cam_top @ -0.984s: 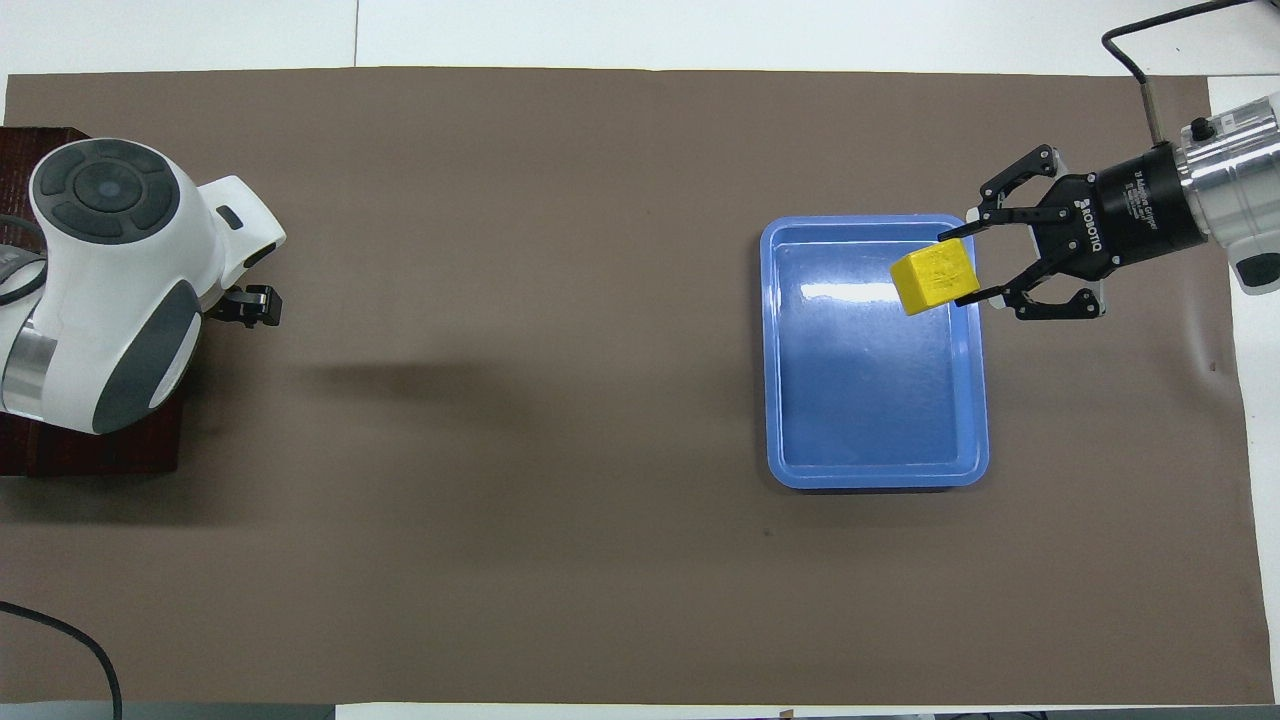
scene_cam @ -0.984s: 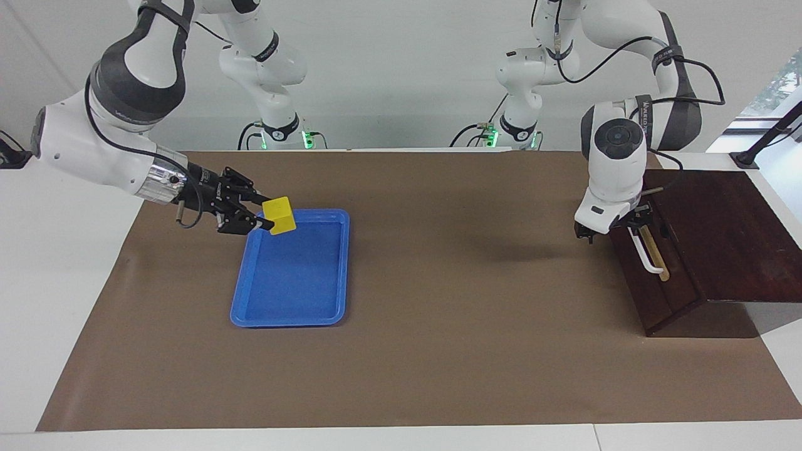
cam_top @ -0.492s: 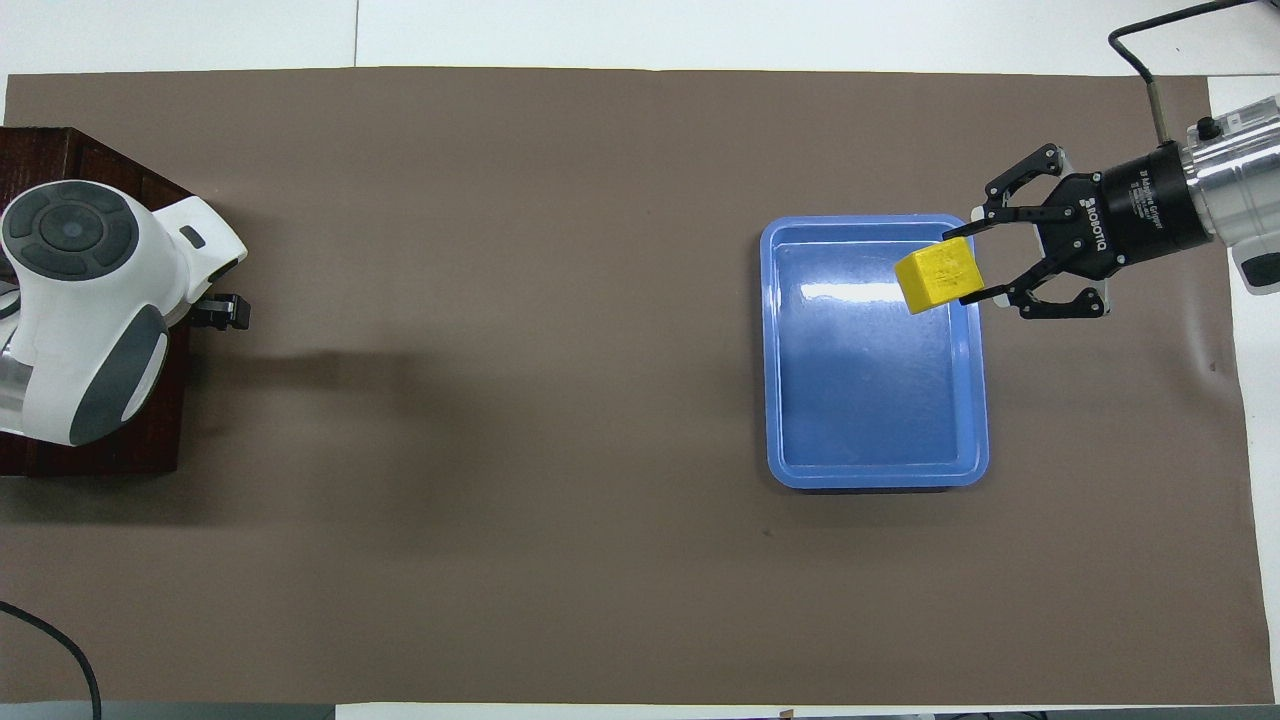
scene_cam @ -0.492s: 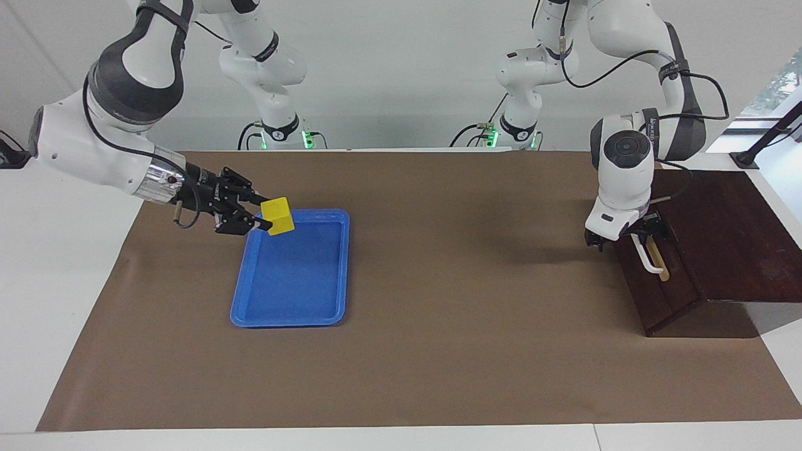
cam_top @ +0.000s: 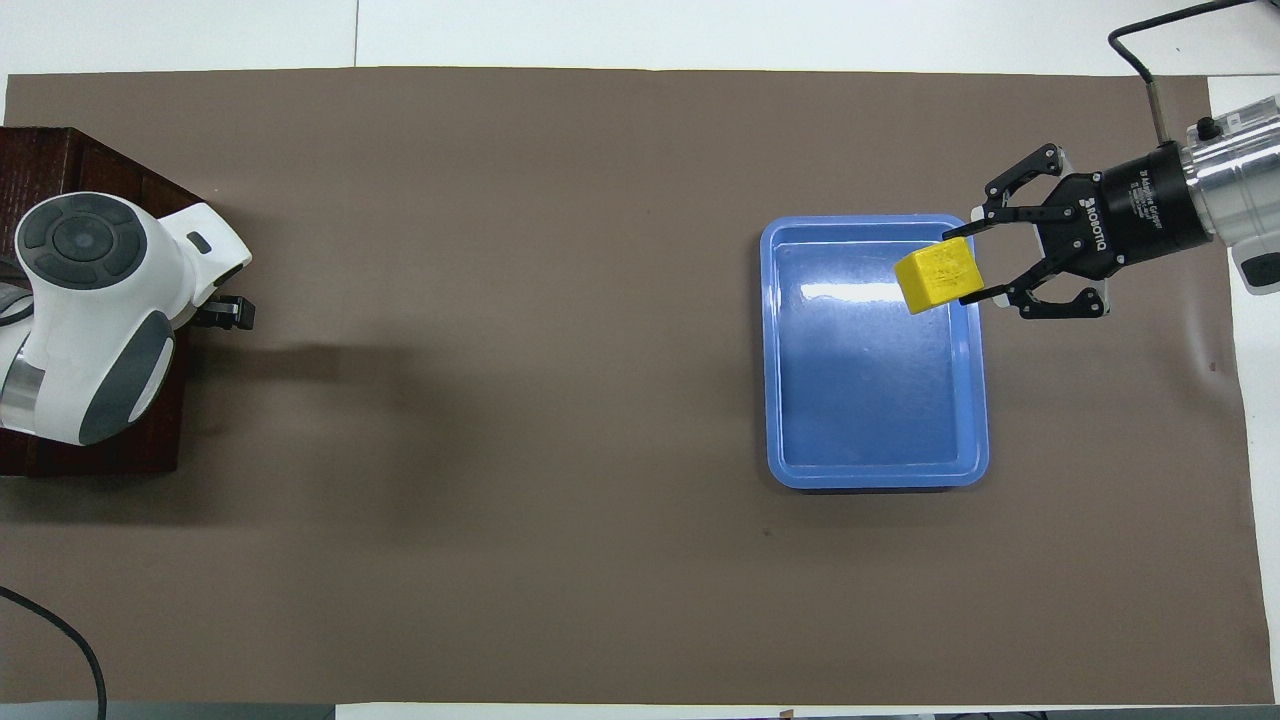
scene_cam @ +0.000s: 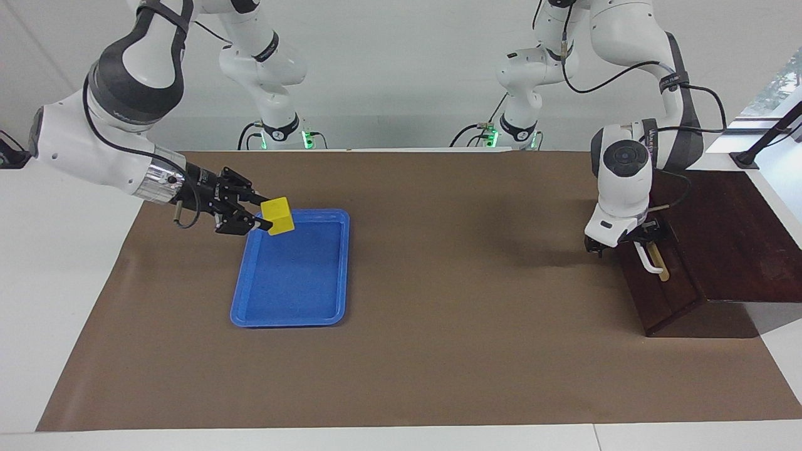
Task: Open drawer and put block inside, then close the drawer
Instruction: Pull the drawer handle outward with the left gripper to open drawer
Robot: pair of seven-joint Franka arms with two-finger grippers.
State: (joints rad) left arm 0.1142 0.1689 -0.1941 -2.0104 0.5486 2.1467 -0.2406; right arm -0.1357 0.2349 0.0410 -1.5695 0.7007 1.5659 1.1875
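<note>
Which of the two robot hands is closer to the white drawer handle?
Left. The left gripper sits right at the drawer handle; the right gripper is over the blue tray's corner, gripping the yellow block.

Facing view: set high across the tabletop (scene_cam: 438,351), looking back at both arm bases, taking in the whole brown mat. Overhead view: set high above the robots' end, looking steeply down, closer in. Shared by both, half a turn apart: mat, blue tray (scene_cam: 241,300) (cam_top: 775,400), wooden box (scene_cam: 720,232) (cam_top: 60,160)
</note>
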